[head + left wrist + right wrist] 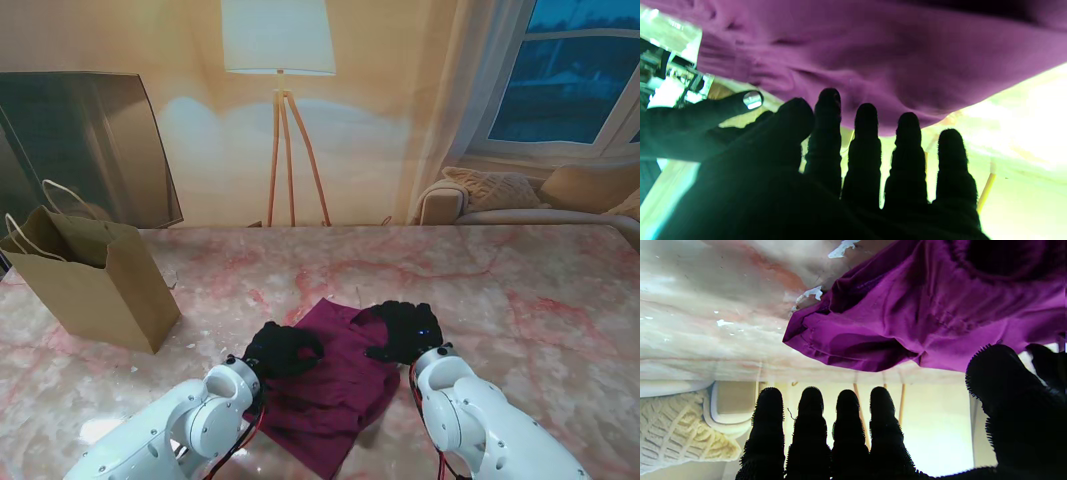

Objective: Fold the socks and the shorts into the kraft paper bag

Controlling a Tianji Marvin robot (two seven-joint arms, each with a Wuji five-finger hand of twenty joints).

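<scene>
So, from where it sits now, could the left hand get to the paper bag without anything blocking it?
Probably yes. The left hand rests on the shorts, and the paper bag stands upright farther left on the table, with only bare marble between them. It would have to lift off the shorts first; whether the arm stretches that far is uncertain.

The crumpled cloth shorts (335,385) are a deep plum purple, brighter magenta in the wrist views (907,313). The left hand (282,350) and the right hand (405,330) both wear black gloves, while the arm casings are glossy white. The polished marble table top (520,300) is pale cream and grey, veined with pink and red streaks. The upright kraft paper bag (95,285) is plain tan brown with lighter beige cord handles.
</scene>
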